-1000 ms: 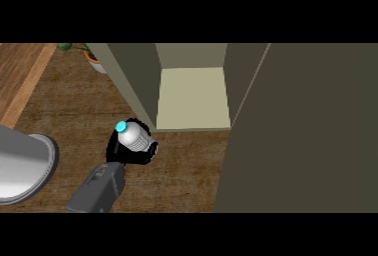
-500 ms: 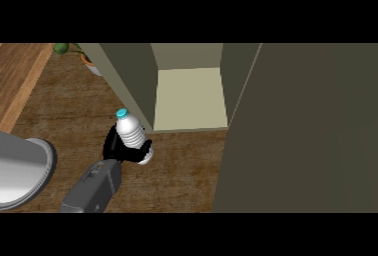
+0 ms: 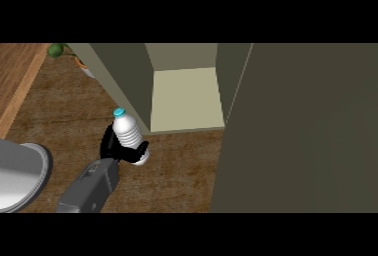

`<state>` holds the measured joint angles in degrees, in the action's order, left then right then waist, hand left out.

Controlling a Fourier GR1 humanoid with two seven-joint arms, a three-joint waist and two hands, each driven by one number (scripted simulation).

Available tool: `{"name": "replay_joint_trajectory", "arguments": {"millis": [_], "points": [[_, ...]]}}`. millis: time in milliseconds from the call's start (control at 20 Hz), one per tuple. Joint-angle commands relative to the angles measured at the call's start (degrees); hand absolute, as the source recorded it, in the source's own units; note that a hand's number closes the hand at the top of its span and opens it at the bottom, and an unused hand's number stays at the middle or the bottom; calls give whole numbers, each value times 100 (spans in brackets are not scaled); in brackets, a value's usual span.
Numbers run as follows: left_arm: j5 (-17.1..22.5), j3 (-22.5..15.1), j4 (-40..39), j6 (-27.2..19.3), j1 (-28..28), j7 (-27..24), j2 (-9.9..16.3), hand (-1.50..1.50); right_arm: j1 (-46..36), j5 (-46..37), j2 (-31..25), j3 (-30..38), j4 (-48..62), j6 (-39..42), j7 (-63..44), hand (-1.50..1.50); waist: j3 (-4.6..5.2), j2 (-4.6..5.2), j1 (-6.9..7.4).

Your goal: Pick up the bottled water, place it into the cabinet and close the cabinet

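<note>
The bottled water [image 3: 128, 132] is white and ribbed with a cyan cap, and it leans slightly left over the brown counter. My left hand [image 3: 118, 149] is shut on its lower half, thumb curled across the base, with the grey forearm entering from the lower left. The bottle is just left of the open cabinet [image 3: 184, 100], in front of the cabinet's left wall. The cabinet's pale floor holds nothing I can see. Its door [image 3: 310, 130] stands open and fills the right side of the view. My right hand does not show.
A grey round dish [image 3: 18, 175] lies at the left edge beside my forearm. A small potted plant [image 3: 60, 51] stands at the top left behind the cabinet wall. A lighter wooden strip [image 3: 18, 80] runs along the counter's left side.
The bottle has gone from cap-toward-me to nearly upright in my left hand. Hand and forearm have shifted slightly left and down, away from the cabinet opening.
</note>
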<state>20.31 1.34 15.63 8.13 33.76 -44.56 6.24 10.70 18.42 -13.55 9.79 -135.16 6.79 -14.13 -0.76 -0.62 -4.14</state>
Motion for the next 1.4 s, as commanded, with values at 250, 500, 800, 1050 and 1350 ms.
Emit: {"name": "replay_joint_trajectory", "arguments": {"millis": [250,500,800,1050,1350], "points": [[179,-162,383,-1068,1591,491,-593,150,-69,712,-217,485,107,242,4,-150,57,6,-312],[184,-227,297,-1541,1651,474,-595,150,-31,1011,-362,705,284,489,67,-150,44,14,-348],[343,-222,75,-1961,1645,531,-597,150,-112,1413,-439,931,447,618,114,-150,55,84,-449],[364,-285,-19,-2469,1611,360,-600,150,-144,1674,-558,1125,476,668,49,-150,63,87,-474],[457,-260,-97,-2686,1629,207,-602,150,-252,1726,-674,1194,756,855,139,-150,72,186,-470]]}}
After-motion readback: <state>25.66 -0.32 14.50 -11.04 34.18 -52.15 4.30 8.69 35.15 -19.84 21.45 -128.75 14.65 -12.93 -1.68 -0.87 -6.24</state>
